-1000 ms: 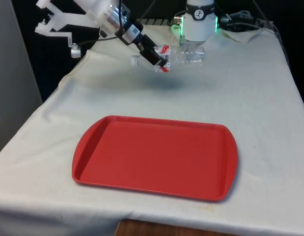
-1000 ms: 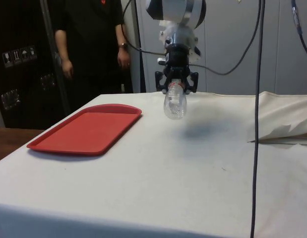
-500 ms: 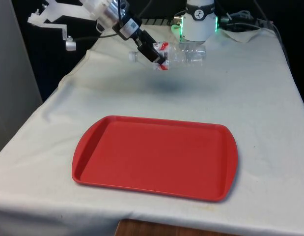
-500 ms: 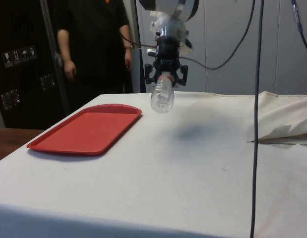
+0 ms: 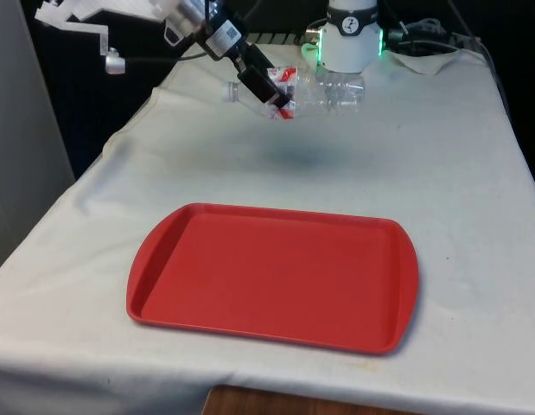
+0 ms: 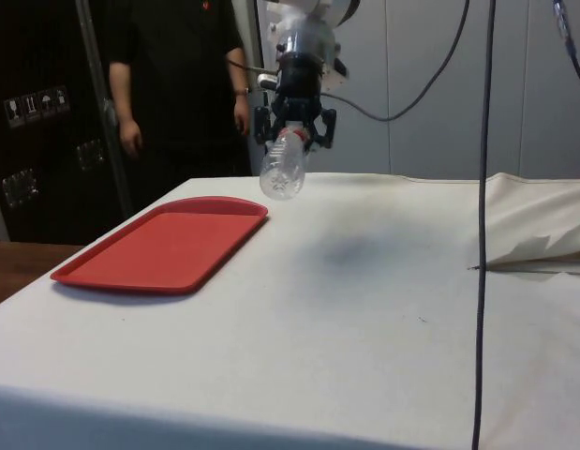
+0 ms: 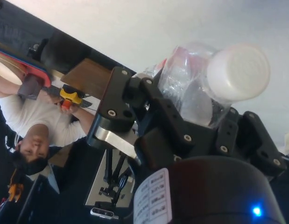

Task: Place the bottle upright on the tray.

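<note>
Front view: the gripper (image 5: 271, 97) clasps a clear plastic bottle (image 5: 323, 93) in the air above the far end of the cloth (image 5: 457, 190), near the front view's middle. The bottle lies roughly on its side, its white cap (image 5: 230, 90) pointing to the front view's left and its body reaching towards the front view's right. A red and white label (image 5: 287, 79) wraps the middle part, just where the fingers close on it. A faint shadow (image 5: 293, 156) lies on the cloth under the bottle.

The red tray (image 5: 276, 275) sits flat on the near half of the table, well apart from the bottle and bare of any load. Its long sides run across the front view.

Side view: the gripper (image 6: 294, 129) hangs over the table's far part, above and just beyond the tray's (image 6: 163, 246) far corner. The bottle (image 6: 283, 167) tilts down from the fingers, its bottom end low and clear of the cloth (image 6: 364, 309). A person (image 6: 168, 84) in dark clothes stands behind the table, arms at the sides. A black cable (image 6: 484, 225) hangs down in the foreground, and the cloth bunches in a fold (image 6: 542, 230) beside it.

Wrist view: the black fingers (image 7: 153, 112) press on both sides of the bottle's (image 7: 191, 88) middle, the cap (image 7: 237, 72) standing out past them. A person (image 7: 27, 126) in a white top shows past the table's edge.
</note>
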